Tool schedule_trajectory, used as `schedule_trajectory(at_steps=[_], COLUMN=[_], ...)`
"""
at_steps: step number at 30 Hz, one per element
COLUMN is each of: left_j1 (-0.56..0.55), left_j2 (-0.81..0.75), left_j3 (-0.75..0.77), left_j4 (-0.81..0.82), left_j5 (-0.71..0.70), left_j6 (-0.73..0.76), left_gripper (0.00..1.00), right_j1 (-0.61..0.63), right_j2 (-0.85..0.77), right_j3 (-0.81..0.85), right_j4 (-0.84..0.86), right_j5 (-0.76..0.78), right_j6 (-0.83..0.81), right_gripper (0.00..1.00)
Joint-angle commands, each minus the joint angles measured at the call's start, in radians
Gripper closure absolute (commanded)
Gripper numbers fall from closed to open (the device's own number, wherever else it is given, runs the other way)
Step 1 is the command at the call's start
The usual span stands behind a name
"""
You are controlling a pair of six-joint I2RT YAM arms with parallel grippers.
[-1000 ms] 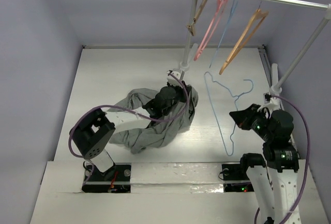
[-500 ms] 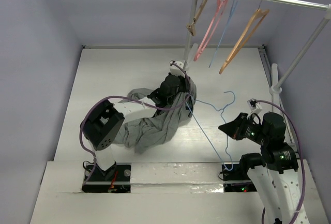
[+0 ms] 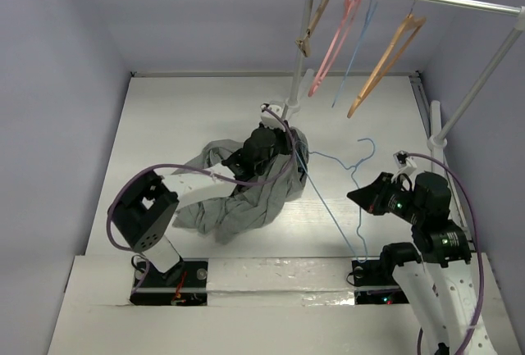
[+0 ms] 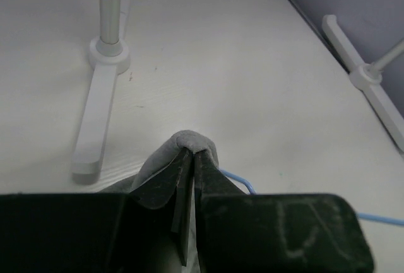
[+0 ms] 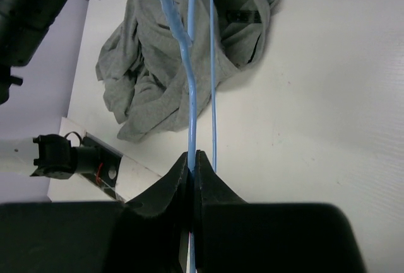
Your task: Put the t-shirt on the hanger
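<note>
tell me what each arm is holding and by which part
Left jaws pinch a raised fold of the t-shirt; right jaws clamp the hanger on one sloping shoulder wire, below the hook.

In the left wrist view the soft grey cloth t-shirt (image 4: pixel 188 139) shows only as one pinched fold — the rest sits behind the left gripper (image 4: pixel 191 154). The thin light-blue wire hanger (image 5: pixel 189 96) runs off the right wrist view's top edge, its far end unseen there.

Grey t-shirt (image 4: pixel 188 140) between tool (image 4: pixel 192 157) jaws, seemingly
</note>
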Motion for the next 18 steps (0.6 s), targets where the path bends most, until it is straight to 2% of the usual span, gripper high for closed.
schedule_trajectory(at_steps=[1,3,7,10,12,13,15,16,17,18], left_j1=[-0.028,-0.040,-0.063,-0.072,-0.072,-0.072,-0.072,-0.072,-0.072,-0.072], left_j2=[-0.097,-0.130,-0.163,-0.195,-0.235,-0.250,-0.287,-0.310,-0.322,-0.331], left_j3=[-0.025,-0.043,-0.048,-0.053,-0.076,-0.080,-0.093,-0.093,-0.096,-0.099], left_j4=[0.054,0.060,0.053,0.027,0.018,0.013,-0.011,-0.024,-0.036,-0.057], left_j5=[-0.012,-0.011,0.014,0.002,-0.008,-0.014,-0.021,-0.050,-0.070,-0.093], left_j6=[-0.009,-0.020,-0.029,-0.028,-0.028,-0.025,-0.020,-0.017,-0.013,-0.002], left_gripper=[1.00,1.00,1.00,1.00,1.00,1.00,1.00,1.00,1.00,1.00], right_j1=[0.006,0.017,0.087,0.205,0.285,0.389,0.530,0.695,0.779,0.857], right_j2=[0.013,0.040,0.068,0.099,0.126,0.143,0.194,0.214,0.264,0.296], right_j3=[0.029,0.023,0.012,0.007,0.006,0.006,0.009,0.032,0.053,0.079], right_j4=[0.107,0.122,0.150,0.205,0.255,0.275,0.349,0.367,0.366,0.360], right_j5=[0.029,0.011,0.091,0.192,0.314,0.356,0.535,0.640,0.844,0.937], right_j6=[0.006,0.008,0.006,0.027,0.040,0.046,0.058,0.060,0.057,0.051], right_gripper=[1.00,1.00,1.00,1.00,1.00,1.00,1.00,1.00,1.00,1.00])
